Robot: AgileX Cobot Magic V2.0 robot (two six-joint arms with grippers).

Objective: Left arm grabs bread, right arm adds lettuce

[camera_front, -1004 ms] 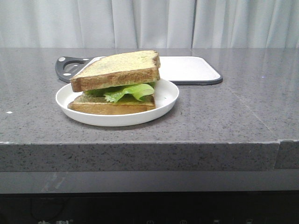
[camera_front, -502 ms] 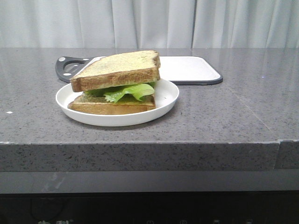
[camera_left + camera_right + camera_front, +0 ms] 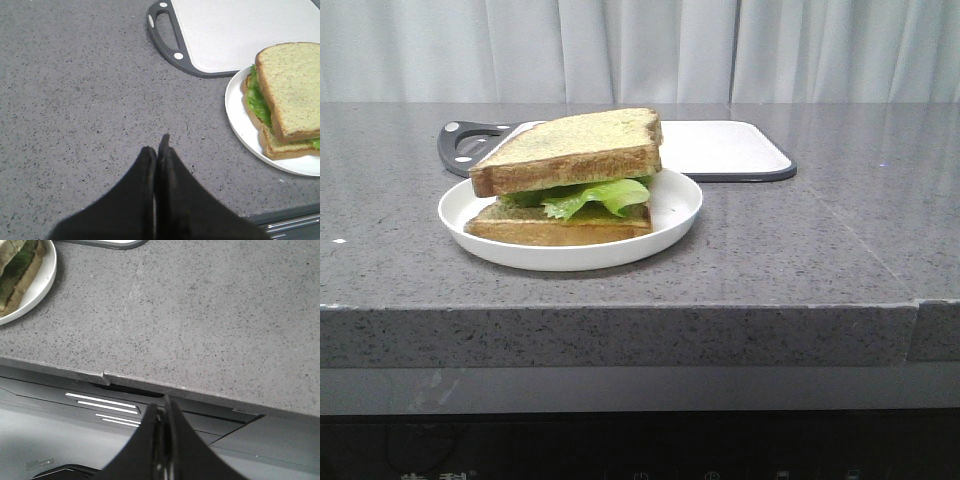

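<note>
We are reading the left gripper [image 3: 158, 150] first: its two black wedge fingers are pressing together along their whole length, holding nothing, hovering over bare speckled counter [image 3: 75, 90]. The plate is lying well apart from the fingertips, and nothing is lying on the grey stone between them.

The right gripper [image 3: 161, 412] is likewise showing both fingers meeting at the tips, empty. It is hanging past the counter's front edge [image 3: 150, 382], over the dark cabinet front with white stripe markings [image 3: 102, 404]. A seam in the counter edge is sitting just beyond the tips.

Moving outward, we are finding one round white plate [image 3: 665, 225] near the counter's front, left of centre in the front view. On it we are counting two bread slices: a lower slice [image 3: 555, 228] lying flat on the plate, and the upper bread [image 3: 570, 148], golden-faced with a thick brown crust, resting tilted on top. One lettuce leaf [image 3: 595, 195] is lying sandwiched between them, its ruffled green edge poking out at the front and toward the left gripper's side.

Behind the plate, touching or just beside its rim, one white cutting board [image 3: 720, 148] with a dark grey border and handle [image 3: 470, 140] is lying flat. Pale curtains [image 3: 640, 50] are hanging behind the counter.
</note>
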